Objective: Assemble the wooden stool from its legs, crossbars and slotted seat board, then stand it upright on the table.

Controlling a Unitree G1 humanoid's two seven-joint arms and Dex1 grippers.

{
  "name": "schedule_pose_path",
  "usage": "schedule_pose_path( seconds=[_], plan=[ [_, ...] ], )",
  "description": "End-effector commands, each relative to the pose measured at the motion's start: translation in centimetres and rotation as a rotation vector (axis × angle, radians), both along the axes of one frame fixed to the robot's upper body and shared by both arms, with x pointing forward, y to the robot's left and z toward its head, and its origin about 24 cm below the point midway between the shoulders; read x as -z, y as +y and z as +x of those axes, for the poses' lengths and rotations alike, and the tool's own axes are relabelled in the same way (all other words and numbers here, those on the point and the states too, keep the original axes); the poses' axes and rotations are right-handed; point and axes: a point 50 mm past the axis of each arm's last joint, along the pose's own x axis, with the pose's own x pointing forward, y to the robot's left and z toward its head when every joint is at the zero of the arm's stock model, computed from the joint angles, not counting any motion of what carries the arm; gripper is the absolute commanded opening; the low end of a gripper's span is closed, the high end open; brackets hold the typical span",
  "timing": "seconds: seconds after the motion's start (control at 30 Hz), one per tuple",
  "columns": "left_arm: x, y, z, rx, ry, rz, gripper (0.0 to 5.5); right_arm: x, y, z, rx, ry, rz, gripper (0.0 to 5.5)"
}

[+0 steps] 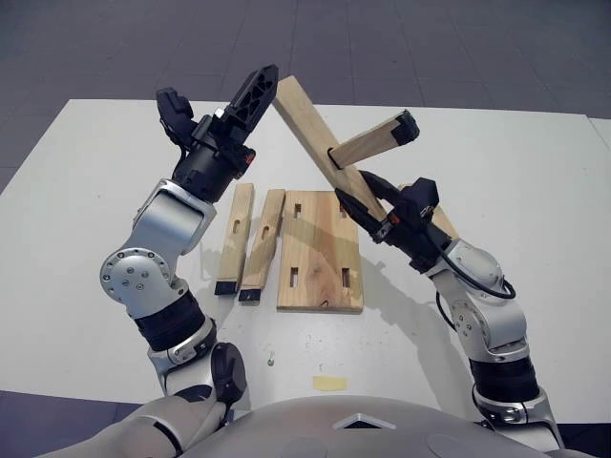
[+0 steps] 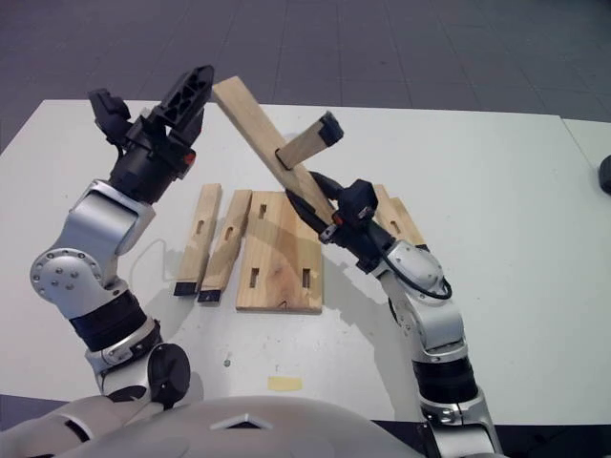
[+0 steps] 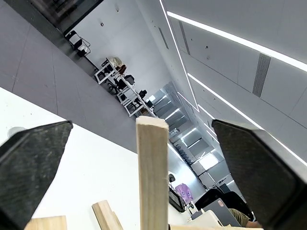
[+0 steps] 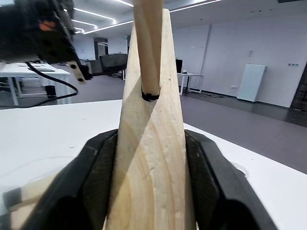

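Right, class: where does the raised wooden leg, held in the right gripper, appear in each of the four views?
Left eye view: raised leg slants above the seat board, upper centre.
Right eye view: same, left of centre.
Left wrist view: its end appears between the open left gripper's fingers.
Right wrist view: middle, clamped in the right gripper.
Shared landmark: the white table.

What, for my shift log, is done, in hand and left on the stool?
Done: one crossbar sits in the slot of a leg. In hand: the right end effector holds that leg above the table; the left end effector is open around its top end. Left: three loose legs, another crossbar and the seat board lie flat, unjoined; nothing stands.
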Motion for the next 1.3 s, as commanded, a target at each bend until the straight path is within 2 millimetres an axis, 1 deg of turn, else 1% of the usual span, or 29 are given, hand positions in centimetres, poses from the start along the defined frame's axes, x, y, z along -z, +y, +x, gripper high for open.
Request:
schedule_pose_path(
  seconds=[0.03, 0.1, 0.23, 0.27, 0.4, 0.67, 0.83, 0.97, 1.0, 1.07, 1.2, 1.3],
  plan=[
    [-1.2, -0.5, -0.2, 0.037, -0.024, 0.026, 5.21, -0.4, 0.6, -0.5, -0.053, -0.002, 0.014, 2.03],
    [-1.7, -0.6, -0.5, 0.057, -0.048, 0.023, 5.01, -0.3, 0.8, -0.6, -0.062, 0.004, 0.018, 2.03],
    [-2.1, -0.7, -0.9, 0.086, -0.064, 0.05, 4.26, -0.3, 0.8, -0.7, -0.058, 0.003, 0.019, 2.03],
    [-2.2, -0.7, -1.0, 0.093, -0.065, 0.052, 4.15, -0.3, 0.8, -0.7, -0.056, 0.003, 0.02, 2.03],
    [-2.4, -1.0, -1.0, 0.107, -0.065, 0.071, 3.42, -0.3, 0.9, -0.7, -0.054, 0.004, 0.023, 2.03],
    [-2.7, -0.5, -1.6, 0.041, -0.074, 0.086, 2.06, -0.4, 1.2, -0.5, -0.083, 0.014, 0.024, 2.03],
    [-3.0, -0.3, -1.6, 0.023, -0.104, 0.116, 1.22, 0.0, 1.0, -0.5, -0.067, 0.037, 0.034, 2.03],
    [-3.1, -0.1, -1.7, 0.017, -0.126, 0.089, 1.14, 0.4, 0.9, -0.4, -0.053, 0.058, 0.033, 2.03],
    [-3.2, -0.1, -1.7, 0.015, -0.134, 0.089, 1.14, 0.4, 0.9, -0.3, -0.05, 0.061, 0.033, 2.4],
    [-3.3, 0.0, -1.7, 0.004, -0.145, 0.081, 1.1, 0.4, 0.9, -0.1, -0.034, 0.065, 0.026, 2.58],
    [-3.9, 0.6, -1.5, -0.055, -0.177, 0.06, 1.07, 0.8, 0.7, 0.2, -0.003, 0.078, 0.011, 3.24],
    [-4.5, 1.4, -1.3, -0.115, -0.209, 0.064, 1.06, 1.2, 0.3, 0.3, 0.026, 0.092, -0.005, 3.77]
  ],
)
